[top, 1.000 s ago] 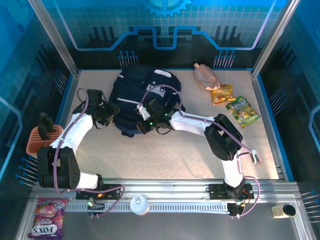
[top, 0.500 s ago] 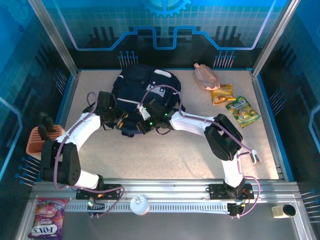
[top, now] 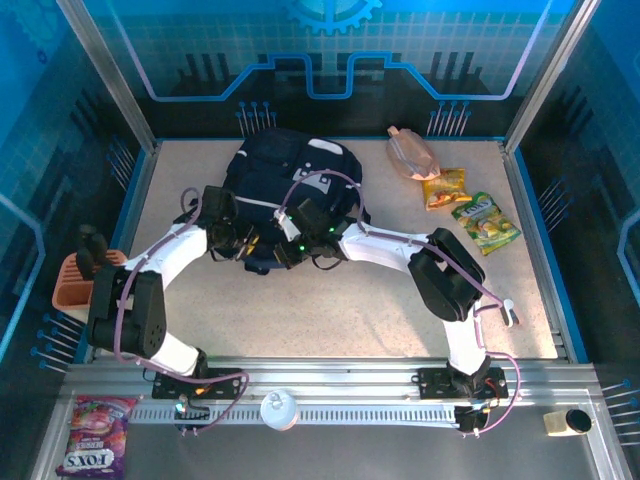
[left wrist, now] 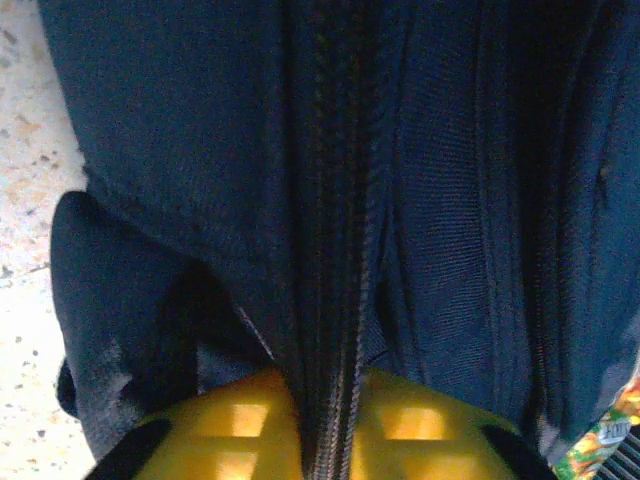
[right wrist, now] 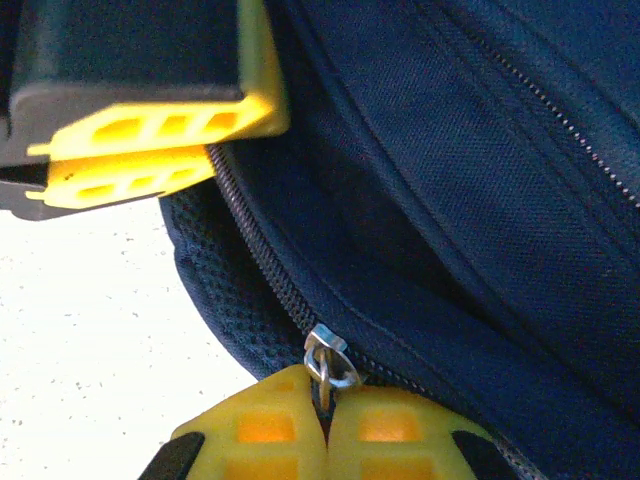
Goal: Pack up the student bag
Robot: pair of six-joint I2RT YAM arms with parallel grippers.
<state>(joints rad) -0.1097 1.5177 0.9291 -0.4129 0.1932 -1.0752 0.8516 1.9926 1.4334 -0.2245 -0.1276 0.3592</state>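
The student bag [top: 290, 175], dark navy with grey-white patches, lies at the back middle of the table. Both grippers meet at its near edge. My right gripper [top: 285, 247] is shut on the silver zip pull [right wrist: 328, 362], which pokes up between its yellow fingertips [right wrist: 272, 415] at the start of the zip track. My left gripper [top: 252, 243] is pressed into the bag and is shut on the zip seam [left wrist: 335, 300], with fabric folded between its fingers [left wrist: 225, 425]. In the right wrist view the left gripper [right wrist: 205, 150] sits just left of the zip, its jaws together.
A peach pouch [top: 411, 153], a yellow snack packet [top: 446, 187] and a green snack packet [top: 486, 221] lie at the back right. An orange holder [top: 80, 278] stands at the left edge. A Fox's candy bag [top: 95, 435] and a white round lid [top: 280, 408] rest on the near rail.
My left arm moved slightly right from the bag's left side to the bag's near edge and took hold of the zip seam. The right arm stayed on the zip pull.
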